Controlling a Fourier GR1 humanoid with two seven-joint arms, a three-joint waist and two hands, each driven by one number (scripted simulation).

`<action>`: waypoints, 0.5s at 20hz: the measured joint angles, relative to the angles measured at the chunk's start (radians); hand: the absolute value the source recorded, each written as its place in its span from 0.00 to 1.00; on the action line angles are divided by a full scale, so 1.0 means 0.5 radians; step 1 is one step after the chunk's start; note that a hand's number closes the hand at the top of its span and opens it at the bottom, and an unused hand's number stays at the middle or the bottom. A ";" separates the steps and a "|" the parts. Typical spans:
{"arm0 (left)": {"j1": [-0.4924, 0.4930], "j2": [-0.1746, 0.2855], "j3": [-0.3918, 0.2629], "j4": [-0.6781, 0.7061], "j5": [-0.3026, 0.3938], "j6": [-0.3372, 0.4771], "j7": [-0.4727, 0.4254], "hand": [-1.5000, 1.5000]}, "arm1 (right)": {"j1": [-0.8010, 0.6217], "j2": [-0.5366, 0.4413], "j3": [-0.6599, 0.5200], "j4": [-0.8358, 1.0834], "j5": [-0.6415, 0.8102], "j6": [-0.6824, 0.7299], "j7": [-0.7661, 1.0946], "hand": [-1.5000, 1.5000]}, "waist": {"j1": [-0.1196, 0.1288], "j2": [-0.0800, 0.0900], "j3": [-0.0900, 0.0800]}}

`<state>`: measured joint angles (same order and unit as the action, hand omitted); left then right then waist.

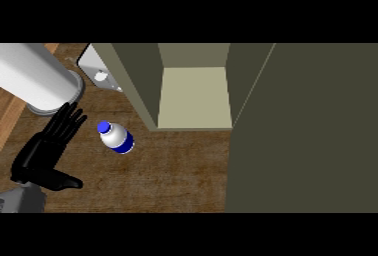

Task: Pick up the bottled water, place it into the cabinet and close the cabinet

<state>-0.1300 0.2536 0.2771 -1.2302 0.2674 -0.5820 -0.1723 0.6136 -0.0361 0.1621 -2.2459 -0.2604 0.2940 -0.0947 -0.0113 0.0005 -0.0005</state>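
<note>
The bottled water [116, 137], white with a blue cap and a blue band, stands on the wooden counter left of the cabinet. The cabinet [193, 95] is open: its pale inner shelf shows, and its dark olive door [303, 135] swings out to the right. My left hand [46, 150] lies to the left of the bottle, open, fingers straight and pointing up the view, thumb out to the right, a small gap away from the bottle. My right hand is nowhere in the view.
A large grey cylinder [37, 75] stands at the upper left, just above my left hand's fingertips. A white appliance [97, 67] sits behind it beside the cabinet's left wall. The counter's wooden edge [9, 112] runs along the far left.
</note>
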 measured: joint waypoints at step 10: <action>-0.345 0.086 0.027 0.864 -0.227 -0.024 -0.373 0.00 | 0.049 0.009 0.062 -0.057 0.028 0.006 0.000 0.00 | -0.012 0.003 -0.001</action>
<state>-0.3024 0.2964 0.2907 -0.7980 0.1537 -0.5941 -0.3587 0.6383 -0.0314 0.1931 -2.2745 -0.2465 0.2969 -0.0947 -0.0174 0.0022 -0.0011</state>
